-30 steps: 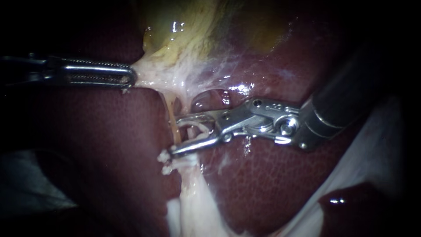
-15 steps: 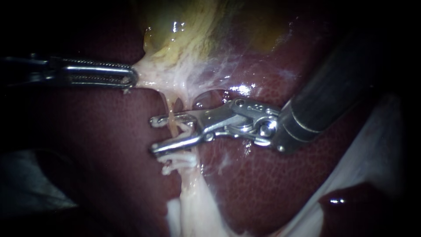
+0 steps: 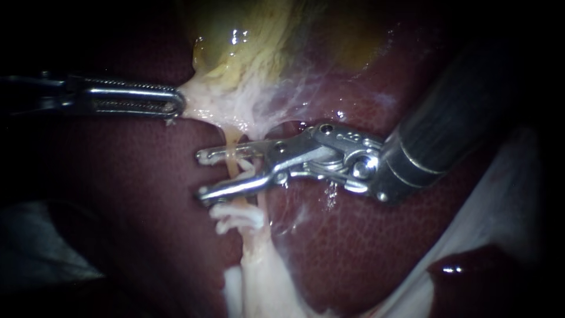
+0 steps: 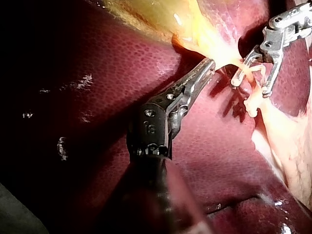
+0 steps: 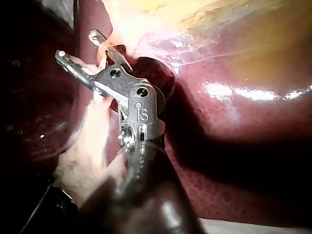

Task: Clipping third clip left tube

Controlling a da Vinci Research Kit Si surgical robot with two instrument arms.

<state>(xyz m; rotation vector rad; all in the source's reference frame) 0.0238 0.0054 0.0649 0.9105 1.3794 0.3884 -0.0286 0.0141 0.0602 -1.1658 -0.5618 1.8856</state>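
While the left instrument (image 3: 175, 107) comes in from the left with its jaws closed flat on the pale tissue (image 3: 218, 100) at the bottom of the gallbladder (image 3: 253, 35), that tissue is stretched out into a taut point toward the left. The yellow-green gallbladder lies at the far side of the scene, and the dark red liver (image 3: 147, 206) fills the ground on both sides.

The right instrument (image 3: 201, 175) reaches in from the right, its metal jaws spread moderately wide and pointing left. A white loaded clip (image 3: 250, 172) sits in them, touching both. The left tube (image 3: 231, 166), a thin yellowish strand, runs from the stretched tissue toward the near side and passes straight through the gap between these jaws, roughly midway along their length. The jaw tips reach just past the tube to its left, over the liver.

Just nearer than the lower jaw, the set clips (image 3: 235, 215) show as a white clump clamped across the same tube. Below them the strand widens into a broader pale band.

In the left wrist view the right instrument (image 4: 251, 87) straddles the strand just ahead of the left instrument's tip.
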